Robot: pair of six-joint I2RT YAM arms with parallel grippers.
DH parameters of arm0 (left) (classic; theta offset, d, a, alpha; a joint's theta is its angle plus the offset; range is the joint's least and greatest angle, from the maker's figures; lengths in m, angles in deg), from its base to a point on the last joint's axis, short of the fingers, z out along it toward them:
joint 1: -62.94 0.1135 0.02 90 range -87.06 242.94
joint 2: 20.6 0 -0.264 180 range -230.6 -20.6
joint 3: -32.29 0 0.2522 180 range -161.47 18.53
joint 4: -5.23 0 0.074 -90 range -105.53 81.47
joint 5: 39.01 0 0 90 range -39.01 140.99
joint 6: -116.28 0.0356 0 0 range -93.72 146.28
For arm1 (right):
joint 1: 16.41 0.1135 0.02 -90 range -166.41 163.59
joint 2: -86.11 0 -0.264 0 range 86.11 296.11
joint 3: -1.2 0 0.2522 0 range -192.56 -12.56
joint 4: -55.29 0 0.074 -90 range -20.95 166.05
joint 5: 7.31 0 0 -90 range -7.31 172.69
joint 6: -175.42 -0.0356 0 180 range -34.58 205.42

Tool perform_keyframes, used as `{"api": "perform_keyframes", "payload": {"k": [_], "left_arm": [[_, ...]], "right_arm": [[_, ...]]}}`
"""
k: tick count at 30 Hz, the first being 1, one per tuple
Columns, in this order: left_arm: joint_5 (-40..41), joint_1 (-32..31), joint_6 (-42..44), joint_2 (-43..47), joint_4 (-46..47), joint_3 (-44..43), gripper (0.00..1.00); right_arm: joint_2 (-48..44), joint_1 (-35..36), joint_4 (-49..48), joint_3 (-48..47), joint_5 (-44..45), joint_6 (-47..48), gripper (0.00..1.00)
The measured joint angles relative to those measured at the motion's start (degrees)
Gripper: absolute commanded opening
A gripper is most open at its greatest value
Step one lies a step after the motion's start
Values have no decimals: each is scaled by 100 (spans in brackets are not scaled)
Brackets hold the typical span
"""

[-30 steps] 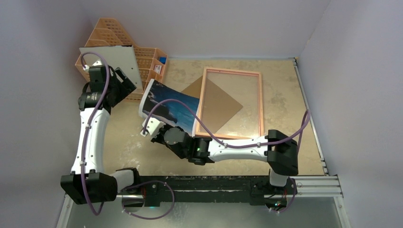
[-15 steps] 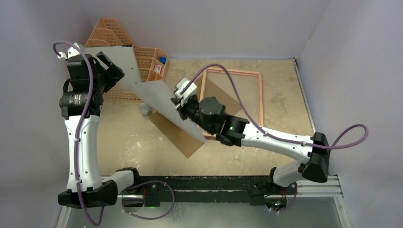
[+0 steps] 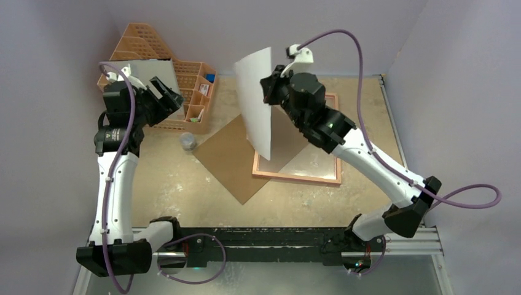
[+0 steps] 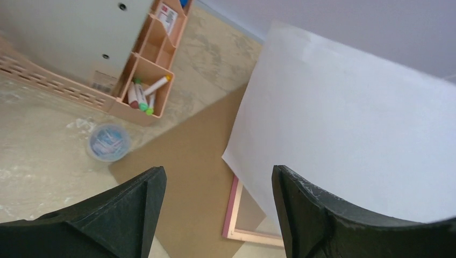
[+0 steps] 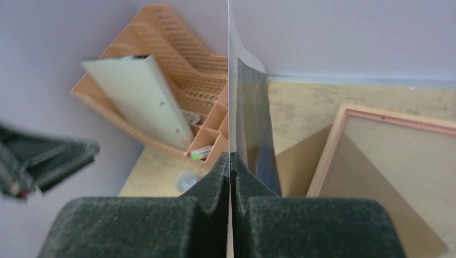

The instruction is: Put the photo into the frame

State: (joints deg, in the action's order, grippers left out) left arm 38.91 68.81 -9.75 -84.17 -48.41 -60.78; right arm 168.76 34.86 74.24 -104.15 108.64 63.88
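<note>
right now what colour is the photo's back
Plain white, clearest in the left wrist view of the photo.

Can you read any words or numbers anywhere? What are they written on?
No text here can be read.
The card in the orange rack: some print, too blurred to read.
The small round tub: bluish label, too blurred to read.
The photo: its back is plain white, with no writing.

Both arms raised, left end effector [image 4: 216,171] spread wide, right end effector [image 5: 230,156] clamped on the photo [image 3: 255,98]
</note>
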Motion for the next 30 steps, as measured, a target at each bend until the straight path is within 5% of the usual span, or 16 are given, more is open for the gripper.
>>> {"api": "perform_keyframes", "payload": {"k": [13, 19, 23, 30], "left_arm": [[310, -2586, 859, -525, 2179, 1440, 74], [-446, -3042, 1790, -337, 4354, 2800, 73], [-789, -3189, 2350, -50, 5764, 3617, 72], [-516, -4400, 3816, -433, 6972, 3493, 70]], "right_arm": [[782, -2267, 1145, -645, -1215, -2389, 0], [608, -3025, 1191, -658, -1550, -3438, 0], [535, -3355, 1263, -734, -1681, -3952, 0], [20, -3484, 1252, -358, -1759, -4881, 0]]}}
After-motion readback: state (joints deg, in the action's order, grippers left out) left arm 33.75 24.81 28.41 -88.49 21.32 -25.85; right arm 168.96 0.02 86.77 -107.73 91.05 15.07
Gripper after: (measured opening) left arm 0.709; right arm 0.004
